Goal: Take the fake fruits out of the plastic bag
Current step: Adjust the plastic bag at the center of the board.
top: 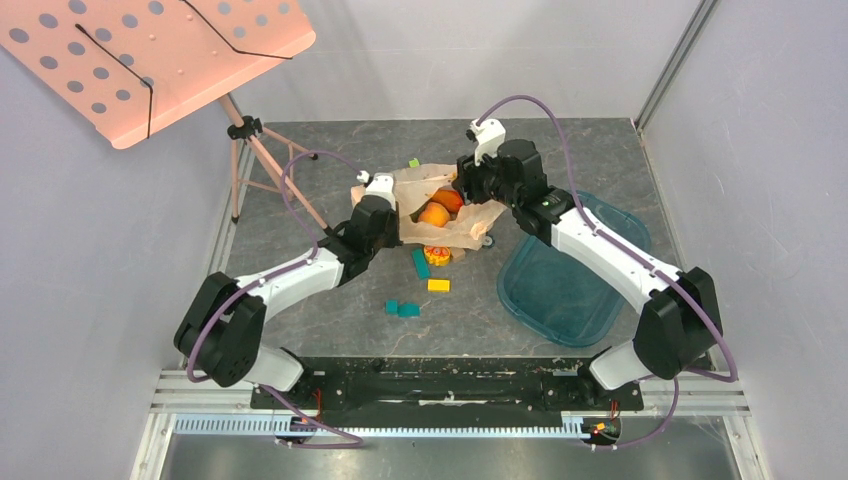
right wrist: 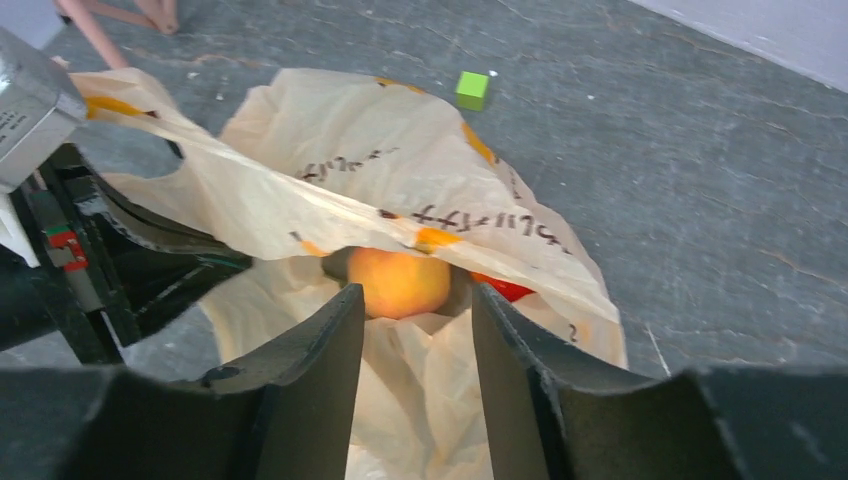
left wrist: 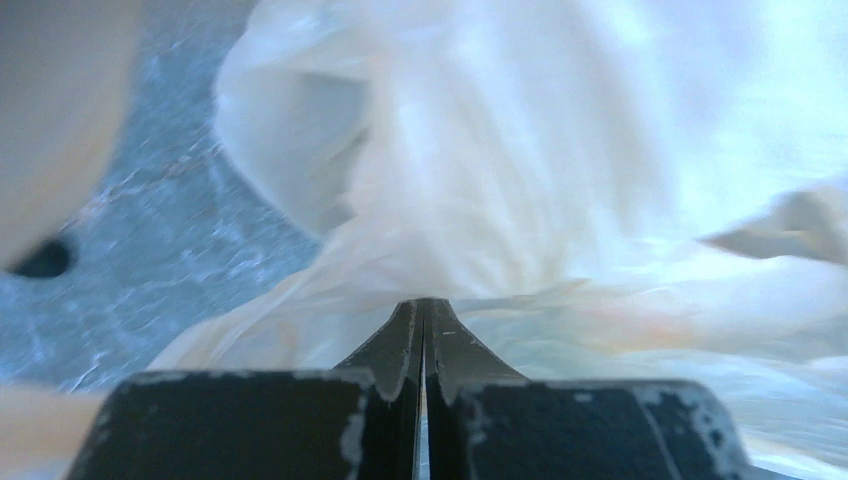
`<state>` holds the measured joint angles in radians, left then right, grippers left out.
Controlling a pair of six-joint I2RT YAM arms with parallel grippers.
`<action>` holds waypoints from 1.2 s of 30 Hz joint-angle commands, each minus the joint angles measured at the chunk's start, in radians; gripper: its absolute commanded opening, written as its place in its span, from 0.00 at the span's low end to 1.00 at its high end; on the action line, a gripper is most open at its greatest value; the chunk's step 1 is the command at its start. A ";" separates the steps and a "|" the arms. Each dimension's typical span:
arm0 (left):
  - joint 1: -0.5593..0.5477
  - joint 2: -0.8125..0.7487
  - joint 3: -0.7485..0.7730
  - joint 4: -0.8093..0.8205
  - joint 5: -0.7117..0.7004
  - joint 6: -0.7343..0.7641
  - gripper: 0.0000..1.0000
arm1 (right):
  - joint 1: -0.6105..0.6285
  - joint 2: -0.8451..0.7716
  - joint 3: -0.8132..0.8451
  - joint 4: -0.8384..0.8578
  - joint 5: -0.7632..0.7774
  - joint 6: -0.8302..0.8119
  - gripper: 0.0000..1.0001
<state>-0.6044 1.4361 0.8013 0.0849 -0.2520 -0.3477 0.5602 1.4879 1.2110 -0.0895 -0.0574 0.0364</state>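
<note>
The plastic bag lies crumpled mid-table with its mouth open toward my right gripper. In the mouth sit two glossy fake fruits, a yellow-orange one and a red one to its right; from above they show at the bag's middle. My left gripper is shut on the plastic bag, pinching its edge and holding the upper lip up. My right gripper is open just short of the fruits, fingers over the bag's lower film, with nothing gripped between them.
A teal tray lies right of the bag under my right arm. Small blocks lie in front of the bag: yellow, teal. A green cube sits beyond it. A pink stand's tripod is at far left.
</note>
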 commanded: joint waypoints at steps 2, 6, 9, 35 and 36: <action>-0.021 -0.058 0.070 0.033 0.113 -0.029 0.02 | 0.033 -0.004 0.065 -0.003 -0.052 0.064 0.37; -0.025 -0.031 0.100 0.042 0.126 -0.036 0.02 | 0.073 0.001 0.056 0.000 -0.016 0.078 0.23; -0.026 0.007 0.134 0.051 0.137 -0.041 0.02 | 0.107 0.017 0.060 0.005 0.002 0.092 0.17; 0.048 0.194 0.181 0.154 0.078 -0.080 0.02 | 0.163 0.115 -0.331 0.250 0.296 0.272 0.02; 0.051 0.193 0.177 0.156 0.076 -0.079 0.02 | 0.164 0.112 -0.348 0.253 0.297 0.277 0.03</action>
<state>-0.5747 1.6283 0.9760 0.1745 -0.1394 -0.3679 0.7166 1.6211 0.9146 0.0929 0.2100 0.2810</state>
